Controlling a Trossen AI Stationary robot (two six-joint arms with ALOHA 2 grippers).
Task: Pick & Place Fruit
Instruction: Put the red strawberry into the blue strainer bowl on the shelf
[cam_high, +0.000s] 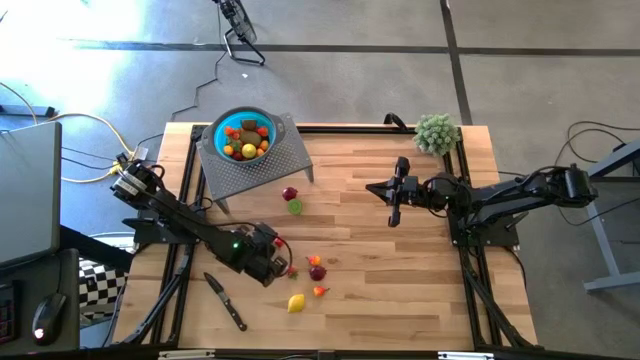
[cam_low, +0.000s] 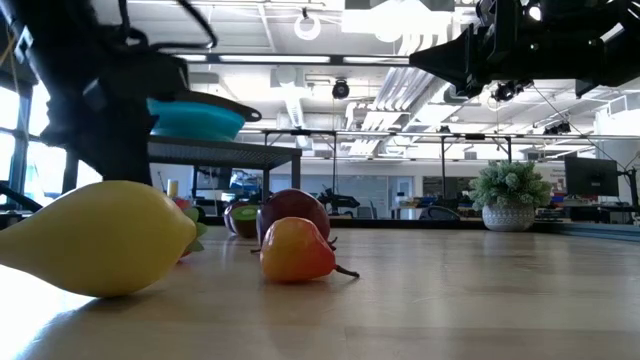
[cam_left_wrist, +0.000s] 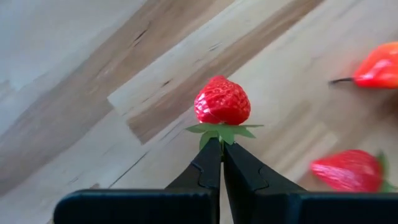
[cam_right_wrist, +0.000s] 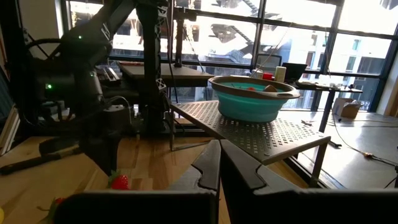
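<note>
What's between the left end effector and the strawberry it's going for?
Nothing visible. The left end effector is shut with its tips on the green leaves of the strawberry, and only bare table surrounds them. Another strawberry lies off to one side.

Nothing here can be read. No label, brand mark or number shows on the wooden table, on the teal bowl or on the perforated metal stand under it. From table height there are monitors in the room behind, and they may carry something on their screens, but from here it is only a dark blur. The dark arms show a small green light and no lettering.
</note>
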